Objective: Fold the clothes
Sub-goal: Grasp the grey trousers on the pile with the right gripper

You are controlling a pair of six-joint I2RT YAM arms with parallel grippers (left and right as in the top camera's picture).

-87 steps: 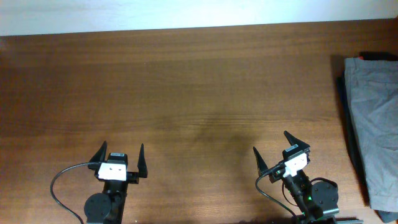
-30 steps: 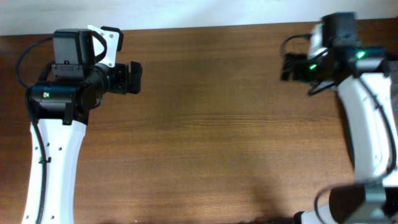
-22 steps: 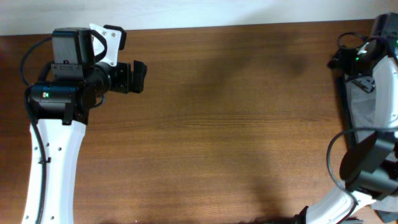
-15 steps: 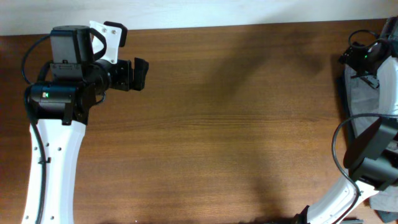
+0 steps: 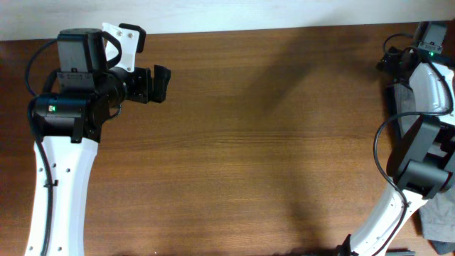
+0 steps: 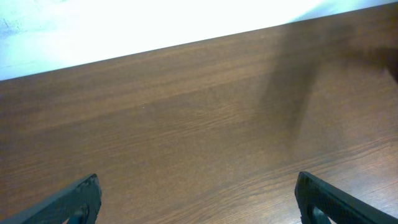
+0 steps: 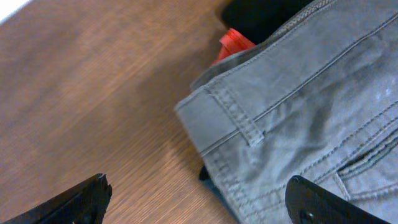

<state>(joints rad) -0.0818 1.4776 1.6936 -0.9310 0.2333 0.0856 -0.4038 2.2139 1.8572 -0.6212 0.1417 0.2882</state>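
The grey-olive shorts-like garment (image 7: 298, 106) fills the right of the right wrist view, its stitched waistband corner pointing left. A red piece (image 7: 233, 42) and a dark navy piece (image 7: 261, 15) stick out from under it at the top. In the overhead view my right arm hides most of the pile; grey fabric (image 5: 435, 226) shows at the bottom right. My right gripper (image 7: 199, 205) (image 5: 389, 62) is open above the waistband corner, one finger over wood and one over fabric. My left gripper (image 6: 199, 208) (image 5: 160, 84) is open and empty above bare wood at the far left.
The brown wooden table (image 5: 256, 156) runs across the whole view, with a white wall along its far edge (image 6: 155, 25). The clothes pile lies at the table's right edge.
My right arm has swung right to the table's far right edge, and its gripper is now over the clothes pile. My left gripper has moved forward toward the table's far edge and risen.
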